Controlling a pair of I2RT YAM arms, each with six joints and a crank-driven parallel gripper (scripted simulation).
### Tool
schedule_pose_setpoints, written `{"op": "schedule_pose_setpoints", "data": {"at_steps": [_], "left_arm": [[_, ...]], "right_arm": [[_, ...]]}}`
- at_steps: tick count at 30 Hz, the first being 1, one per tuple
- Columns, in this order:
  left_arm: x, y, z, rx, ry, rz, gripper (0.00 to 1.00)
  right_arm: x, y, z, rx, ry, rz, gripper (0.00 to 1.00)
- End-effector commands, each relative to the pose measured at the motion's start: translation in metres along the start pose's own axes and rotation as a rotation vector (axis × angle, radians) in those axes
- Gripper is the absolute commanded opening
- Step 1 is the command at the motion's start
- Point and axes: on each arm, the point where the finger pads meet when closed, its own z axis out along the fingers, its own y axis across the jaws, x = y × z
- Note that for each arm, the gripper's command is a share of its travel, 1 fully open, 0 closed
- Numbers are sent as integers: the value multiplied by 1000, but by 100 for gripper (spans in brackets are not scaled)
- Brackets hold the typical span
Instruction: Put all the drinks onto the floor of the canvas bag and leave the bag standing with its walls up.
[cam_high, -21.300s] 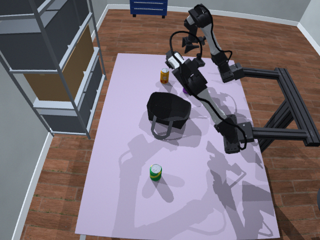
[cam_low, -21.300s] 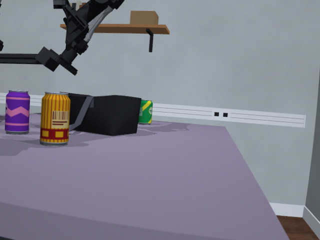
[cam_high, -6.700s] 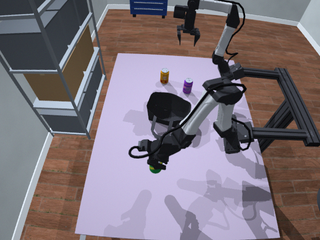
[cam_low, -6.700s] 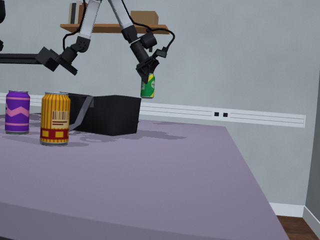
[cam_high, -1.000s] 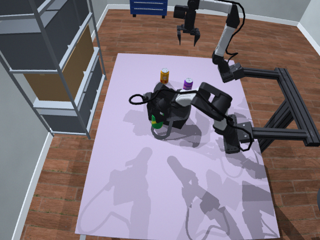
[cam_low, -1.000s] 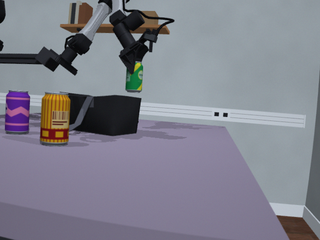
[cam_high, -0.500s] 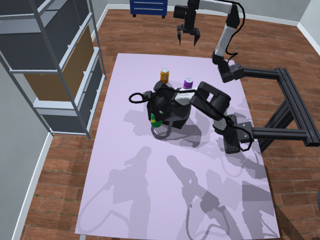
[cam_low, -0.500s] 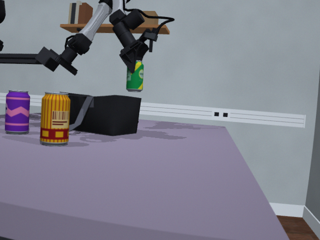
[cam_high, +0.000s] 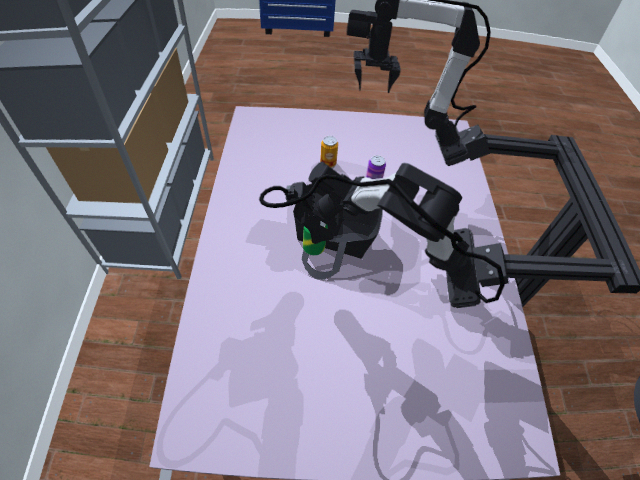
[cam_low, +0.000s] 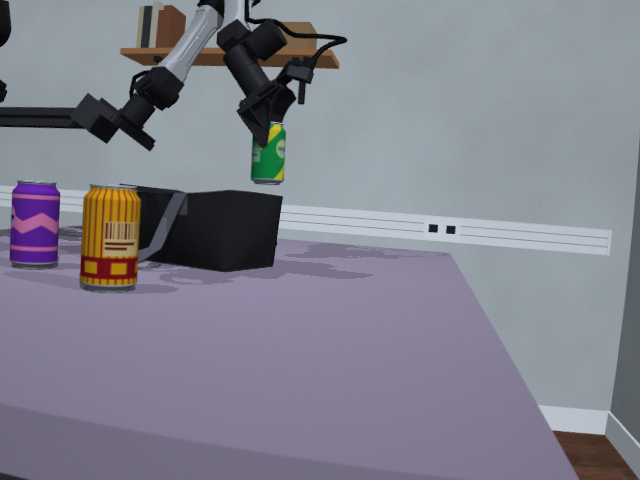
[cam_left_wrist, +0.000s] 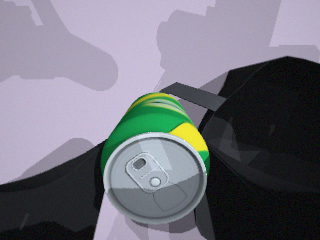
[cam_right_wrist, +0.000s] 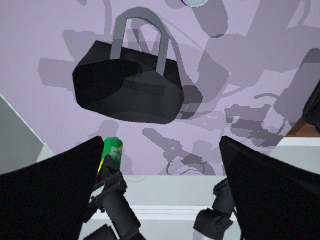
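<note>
Canvas bag (cam_high: 364, 246) (cam_low: 227, 227) (cam_left_wrist: 270, 120) (cam_right_wrist: 145, 95), black and with its walls up, stands on the table (cam_high: 258, 361) (cam_low: 310, 361) (cam_left_wrist: 135, 30) (cam_right_wrist: 30, 65) near the centre of the top view, its mouth partly hidden there by my own arm. My left jaws (cam_high: 316, 235) (cam_low: 271, 135) are clamped around the sides of a green can (cam_high: 313, 246) (cam_low: 269, 162) (cam_left_wrist: 155, 180) (cam_right_wrist: 113, 150), held lid up and raised higher than the bag's rim in the exterior view, presumably so that its base can pass over the wall without pushing it in.

A grey handle (cam_high: 325, 275) (cam_left_wrist: 192, 95) loops out close by; I judge it the likeliest snag on the way in. My right jaws (cam_high: 374, 90), wide apart with nothing between them, hang at the upper middle of the top view, probably to leave the left arm room.

An orange can (cam_high: 329, 151) (cam_low: 110, 237) and a purple can (cam_high: 376, 167) (cam_low: 35, 224) (cam_right_wrist: 194, 1) stand upright outside the bag, awaiting their turn. The next move, as I judge it, is to centre the green can over the opening and lower it to the bag's floor before letting go.
</note>
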Motion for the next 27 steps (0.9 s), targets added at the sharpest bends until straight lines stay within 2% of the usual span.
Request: {"op": "schedule_pose_setpoints", "data": {"at_steps": [1,3,4,21,24,25,27], "left_arm": [[-38,-4,-9,17,-100,-79,74],[-38,-4,-9,17,-99,-78,74],[-22,-15,0,-2,-60,-59,74],[-21,-60,-1,2,-31,-41,74],[-30,-61,-3,19,-54,-56,74],[-18,-66,-1,0,-22,-33,74],[-19,-74,-1,6,-24,-38,74]], "right_arm": [[-2,3,-5,-36,-8,-2,100],[-2,3,-5,-36,-8,-2,100],[-2,3,-5,-36,-8,-2,100],[-2,3,-5,-36,-8,-2,100],[-2,3,-5,-36,-8,-2,100],[-2,3,-5,-36,-8,-2,100],[-2,3,-5,-36,-8,-2,100]]}}
